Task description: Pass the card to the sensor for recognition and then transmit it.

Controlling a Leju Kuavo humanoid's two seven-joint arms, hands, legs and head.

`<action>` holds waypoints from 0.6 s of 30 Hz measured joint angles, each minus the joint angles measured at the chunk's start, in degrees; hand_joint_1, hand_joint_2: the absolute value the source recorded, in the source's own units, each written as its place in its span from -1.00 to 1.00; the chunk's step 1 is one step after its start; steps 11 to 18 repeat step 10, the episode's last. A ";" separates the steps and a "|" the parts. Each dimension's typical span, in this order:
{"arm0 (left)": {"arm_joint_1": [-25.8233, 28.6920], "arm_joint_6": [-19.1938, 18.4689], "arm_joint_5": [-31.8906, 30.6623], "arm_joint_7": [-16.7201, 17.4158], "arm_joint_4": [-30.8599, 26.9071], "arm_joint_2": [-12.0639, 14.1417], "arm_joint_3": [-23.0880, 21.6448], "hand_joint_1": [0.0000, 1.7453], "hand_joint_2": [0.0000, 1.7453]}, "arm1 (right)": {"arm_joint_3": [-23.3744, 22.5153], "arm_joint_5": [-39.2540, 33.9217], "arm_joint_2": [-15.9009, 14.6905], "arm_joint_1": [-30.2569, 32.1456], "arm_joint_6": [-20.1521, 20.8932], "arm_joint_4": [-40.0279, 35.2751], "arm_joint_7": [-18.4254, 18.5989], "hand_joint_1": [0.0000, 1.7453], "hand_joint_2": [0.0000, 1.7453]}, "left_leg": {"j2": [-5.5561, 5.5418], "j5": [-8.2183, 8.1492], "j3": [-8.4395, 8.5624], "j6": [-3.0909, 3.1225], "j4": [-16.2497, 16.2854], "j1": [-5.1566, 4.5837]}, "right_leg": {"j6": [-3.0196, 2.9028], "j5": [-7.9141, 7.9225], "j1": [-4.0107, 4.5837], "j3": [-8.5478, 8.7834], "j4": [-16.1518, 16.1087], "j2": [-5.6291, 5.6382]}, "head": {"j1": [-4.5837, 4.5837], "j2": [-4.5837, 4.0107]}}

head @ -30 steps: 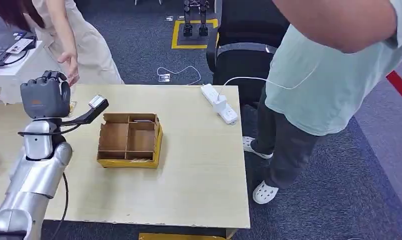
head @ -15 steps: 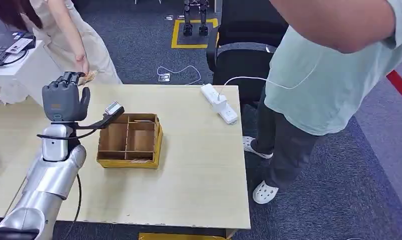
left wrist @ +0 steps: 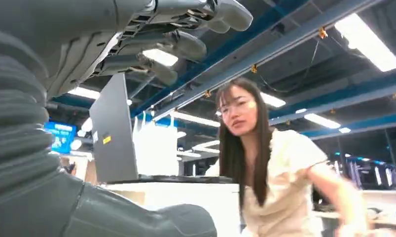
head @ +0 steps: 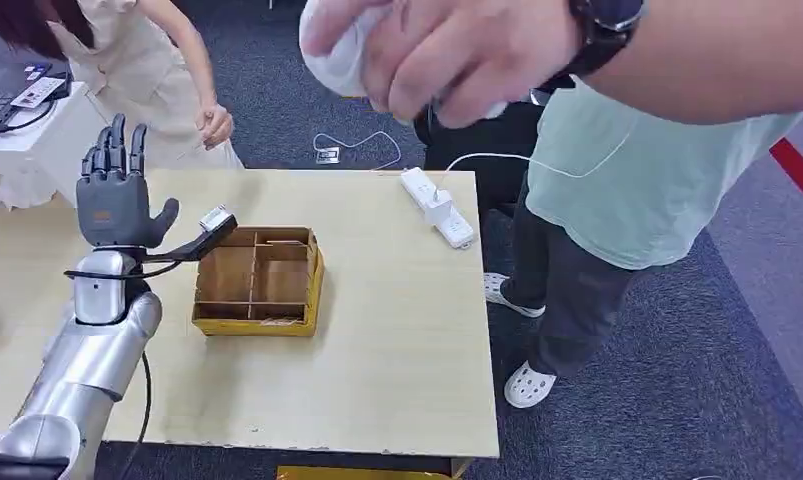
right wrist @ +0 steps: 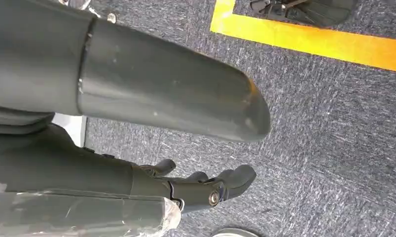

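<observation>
Spreading left hand (head: 112,205) fingers (head: 112,155), no card

bare tabletop (head: 397,340) right of divided box (head: 259,280)

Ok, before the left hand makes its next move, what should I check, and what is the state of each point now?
1. Left hand free: ok, raised with fingers straight and apart, holding nothing.
2. Where the card is: cannot tell.
3. Where the sensor is: cannot tell.
4. Person's hand apart from the left hand: ok, it hangs beyond the table's far edge.
5. Head view free: not ok, another person's hand is close before the camera.
6. Box apart from the left arm: ok, beside it, not touching.
</observation>
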 joint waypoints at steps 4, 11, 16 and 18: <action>-0.12 -0.30 0.31 0.35 3.41 3.19 0.70 -1.00 1.00 | 0.00 -0.17 0.00 0.14 -0.02 0.00 0.00 -1.00 -1.00 | 0.02 0.00 0.00 0.00 0.00 0.01 | 0.00 0.00 0.01 -0.04 0.00 0.02 | 0.00 0.00; -0.06 -0.17 -1.31 3.85 8.95 8.61 3.10 -1.00 1.00 | 0.00 -0.46 0.00 0.32 -0.04 0.00 0.11 -1.00 -1.00 | 0.23 0.00 0.00 -0.01 -0.02 0.03 | -0.01 0.00 0.02 -0.07 0.04 0.21 | 0.00 0.00; -0.06 -0.17 -1.31 3.85 8.95 8.61 3.10 -1.00 1.00 | 0.00 -0.46 0.00 0.32 -0.04 0.00 0.11 -1.00 -1.00 | 0.23 0.00 0.00 -0.01 -0.02 0.03 | -0.01 0.00 0.02 -0.07 0.04 0.21 | 0.00 0.00; -0.06 -0.17 -1.31 3.85 8.95 8.61 3.10 -1.00 1.00 | 0.00 -0.46 0.00 0.32 -0.04 0.00 0.11 -1.00 -1.00 | 0.23 0.00 0.00 -0.01 -0.02 0.03 | -0.01 0.00 0.02 -0.07 0.04 0.21 | 0.00 0.00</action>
